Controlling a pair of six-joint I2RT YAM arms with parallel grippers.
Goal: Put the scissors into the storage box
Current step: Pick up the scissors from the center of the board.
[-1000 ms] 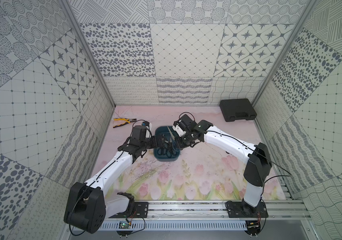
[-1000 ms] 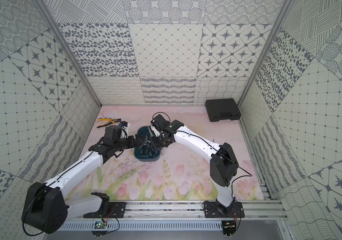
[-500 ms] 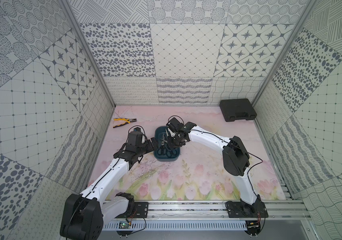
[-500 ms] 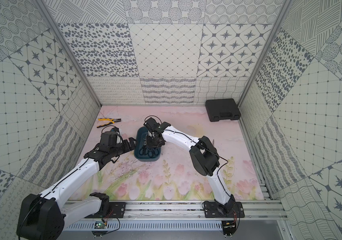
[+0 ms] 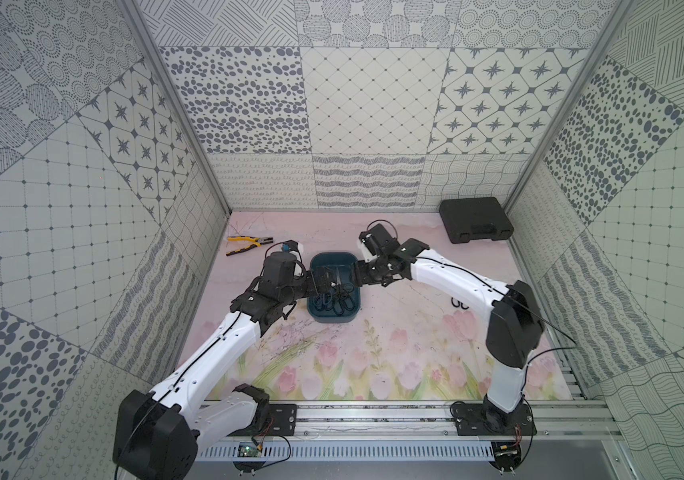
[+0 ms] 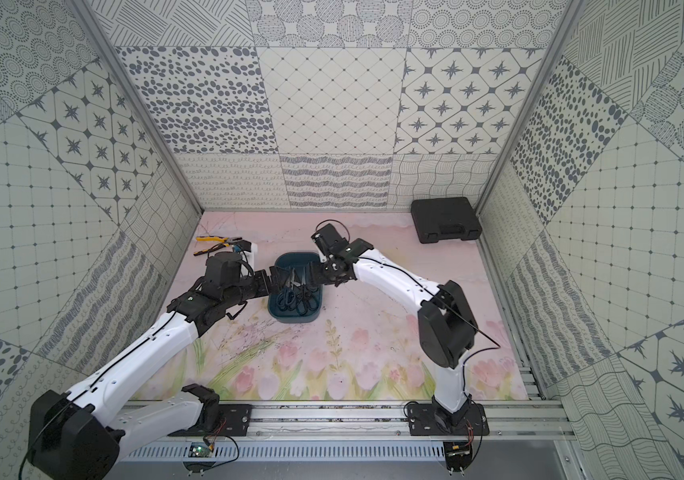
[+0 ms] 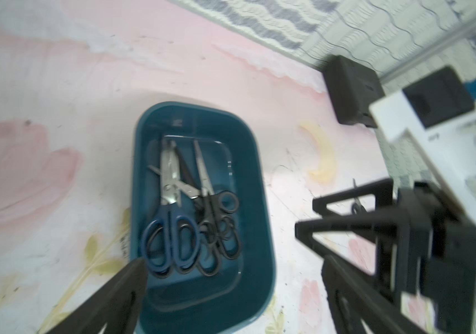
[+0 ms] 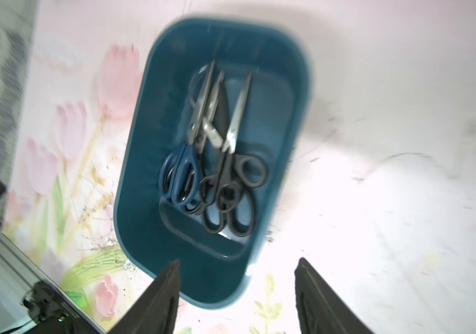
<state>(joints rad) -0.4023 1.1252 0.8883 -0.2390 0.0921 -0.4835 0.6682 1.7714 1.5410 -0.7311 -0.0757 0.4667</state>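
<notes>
Nearest in a top view, right of centre, what appears to be one loose pair [image 5: 459, 304] (only its dark loops are shown, the rest being hidden by the right arm) is seen on the worktop [image 5: 373, 353], well apart from the storage box [image 5: 334, 319]. The task is therefore judged mostly done: the other scissors [image 7: 190, 208] are gathered inside the box at the centre of both top views, and only this pair is judged left to move. The heap cannot be counted exactly, since the handles overlap.

The box's long axis is laid near to far, vertical in the top views, and the scissors are laid along it. The loops, the blue-handled pair [image 7: 171, 219] included, are bunched toward the near end and the blades are pointed at the far end. One pair is part open.

At either side of the box's middle, the left gripper [image 7: 232, 260] is held wide apart and the right gripper [image 8: 238, 260] is parted too. Nothing is clasped by either.

Farthest, the pliers [image 5: 248, 244] at upper left and the tool case [image 5: 476, 220] at upper right are seen.
</notes>
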